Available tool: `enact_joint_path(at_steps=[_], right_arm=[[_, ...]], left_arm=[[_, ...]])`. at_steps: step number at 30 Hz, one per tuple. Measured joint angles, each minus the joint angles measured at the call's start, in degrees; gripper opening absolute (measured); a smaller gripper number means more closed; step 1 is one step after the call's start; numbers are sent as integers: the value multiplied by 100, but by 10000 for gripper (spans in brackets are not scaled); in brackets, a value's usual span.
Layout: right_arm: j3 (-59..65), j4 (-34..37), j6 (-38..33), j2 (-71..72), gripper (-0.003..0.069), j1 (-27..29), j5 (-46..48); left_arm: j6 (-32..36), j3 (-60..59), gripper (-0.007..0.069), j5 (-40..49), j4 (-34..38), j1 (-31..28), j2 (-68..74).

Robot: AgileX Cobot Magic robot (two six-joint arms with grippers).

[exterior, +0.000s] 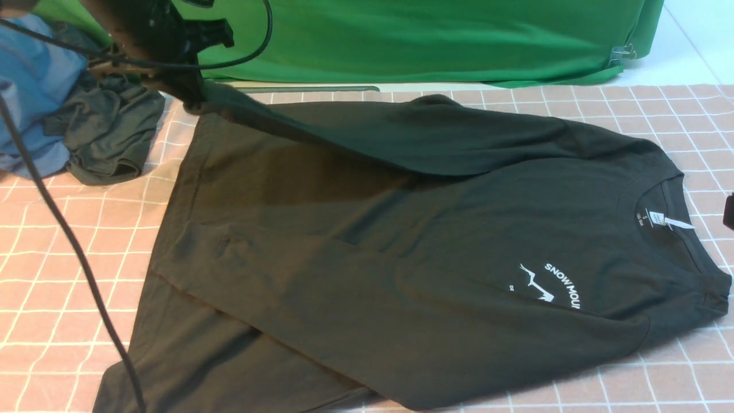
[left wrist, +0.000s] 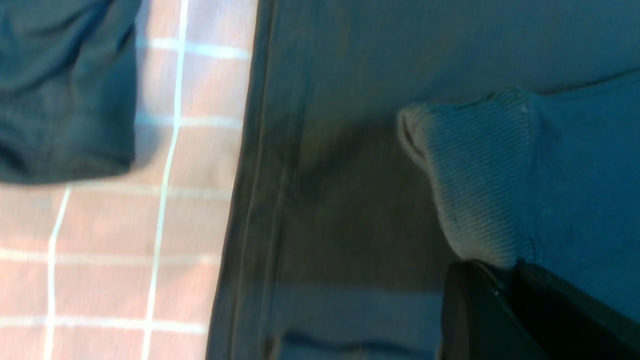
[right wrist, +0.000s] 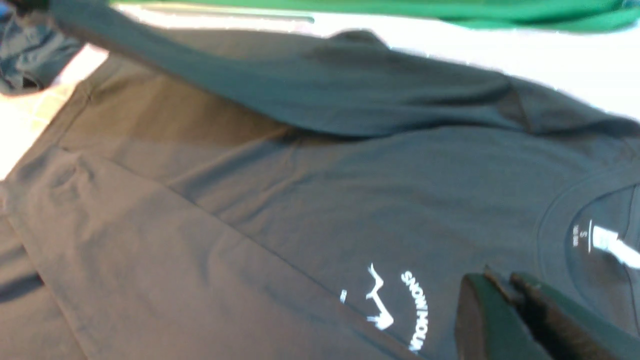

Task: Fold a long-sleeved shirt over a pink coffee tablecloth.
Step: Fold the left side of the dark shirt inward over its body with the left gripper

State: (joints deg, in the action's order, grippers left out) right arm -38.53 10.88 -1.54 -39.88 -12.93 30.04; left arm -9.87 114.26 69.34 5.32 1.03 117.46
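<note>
1. Black cotton is taking up most of the scene: the long-sleeved shirt (exterior: pixel 401 241) is lying front up on the pink coffee tablecloth (exterior: pixel 51 258). Its collar is pointing to the robot's right and its hem to the left, with the white peak logo (exterior: pixel 550 284) and the neck label (exterior: pixel 668 221) showing.
2. The near sleeve (exterior: pixel 321 298) is lying folded in across the body, running from the shoulder toward the hem.
3. The far sleeve (exterior: pixel 401 137) is stretching along the far side of the body and rising off the cloth at its left end. There the left pincer (exterior: pixel 192 97) is pinching the ribbed cuff (left wrist: pixel 475 180); the left wrist view is showing the cuff going in between the pressed jaws, just above the hem.
4. The right pincer (right wrist: pixel 505 295) is hovering off to the right, beyond the collar, its jaws pressed together on nothing.
5. To my eye the job is sitting somewhere before halfway. One sleeve is in and the second is being carried. Laying that cuff down flat and folding the body, hem toward collar, are both waiting to be done.
6. Further out, a smaller dark garment (exterior: pixel 109 137) and a blue garment (exterior: pixel 28 86) are lying heaped at the far left of the surface, just beside the shirt's hem corner. A green cloth (exterior: pixel 430 40) is draping along the back.
</note>
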Motion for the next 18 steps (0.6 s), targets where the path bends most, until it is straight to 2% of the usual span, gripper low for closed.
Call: enact_joint_path(at_steps=[18], right_arm=[[0,0,-16,0,102,0,-100]], left_arm=[[-262,-3079,65,-118,0,4,-1704]])
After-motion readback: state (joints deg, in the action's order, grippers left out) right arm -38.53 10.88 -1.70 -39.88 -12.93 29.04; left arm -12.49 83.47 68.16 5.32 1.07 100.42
